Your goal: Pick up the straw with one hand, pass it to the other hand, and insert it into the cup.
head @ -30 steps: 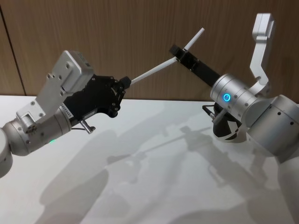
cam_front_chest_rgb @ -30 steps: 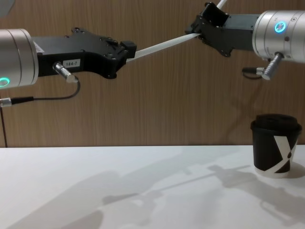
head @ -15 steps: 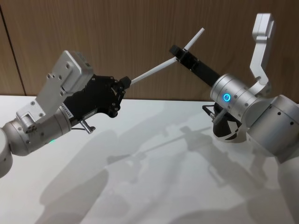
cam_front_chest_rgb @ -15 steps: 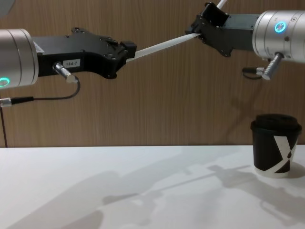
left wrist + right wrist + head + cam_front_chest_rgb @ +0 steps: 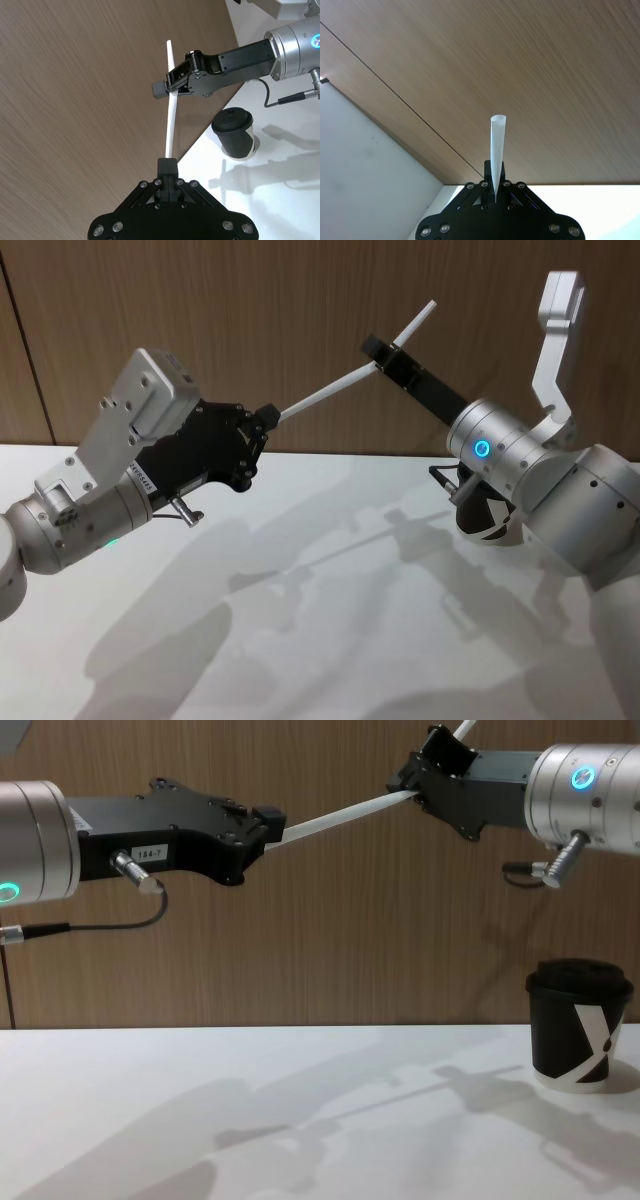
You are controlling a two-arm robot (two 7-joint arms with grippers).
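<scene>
1. Barely shifted: your right wrist (image 5: 490, 445) edged over; the long, thin white straw (image 5: 330, 391) stays slanted above the bench (image 5: 300, 1120).
2. Your left claw (image 5: 268, 416) pinches its lower end, right claw (image 5: 385, 358) its upper part.
3. Black cup (image 5: 580, 1025) stands by the bench's right edge.

Robot lab or test bench, by look. White matte table (image 5: 200, 1120) with soft shadows across top. Wood-grain panel wall (image 5: 330, 950) rises straight behind table's far edge; dark seam (image 5: 23, 345) in panelling behind table's left end. Pale grey wall section (image 5: 365, 165) adjoins panelling. Silver robot arm (image 5: 35, 840) with green ring above table's left end; second arm (image 5: 585, 785) with blue ring above right end. Black paper cup (image 5: 580, 1038) on table's right end.
</scene>
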